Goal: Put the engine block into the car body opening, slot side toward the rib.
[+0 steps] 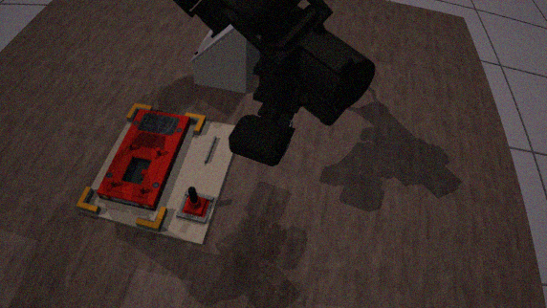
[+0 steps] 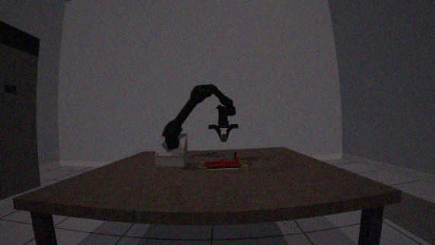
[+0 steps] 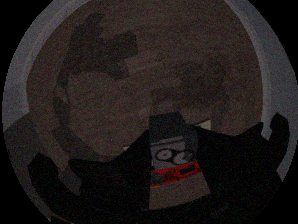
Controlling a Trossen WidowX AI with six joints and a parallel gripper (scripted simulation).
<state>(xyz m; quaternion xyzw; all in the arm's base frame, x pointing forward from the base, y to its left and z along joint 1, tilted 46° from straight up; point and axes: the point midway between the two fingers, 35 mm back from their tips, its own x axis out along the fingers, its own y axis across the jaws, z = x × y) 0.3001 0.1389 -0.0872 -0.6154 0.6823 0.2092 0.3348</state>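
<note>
My gripper point(image 2: 223, 139) point(image 3: 173, 148) is shut on the engine block point(image 2: 223, 135) point(image 3: 169, 148), a grey block with two round rings on the face toward the wrist camera. It hangs high above the table. In the top view the arm hides the fingertips and the block. The red car body point(image 1: 161, 167) point(image 2: 223, 163) lies flat on the cream board point(image 1: 200, 172), between corner brackets. Its dark opening point(image 1: 135, 171) has a small red rib jutting in from one side. In the wrist view part of the car body point(image 3: 188, 175) shows beyond the block. The block's slot side cannot be made out.
Yellow corner brackets point(image 1: 87, 201) point(image 1: 197, 121) stand around the car body. On the board are a narrow dark slot point(image 1: 211, 150) and a small red part point(image 1: 199, 209) with an upright black post point(image 1: 192, 194) in a grey frame. The white robot base point(image 1: 220, 72) point(image 2: 169, 160) stands behind.
</note>
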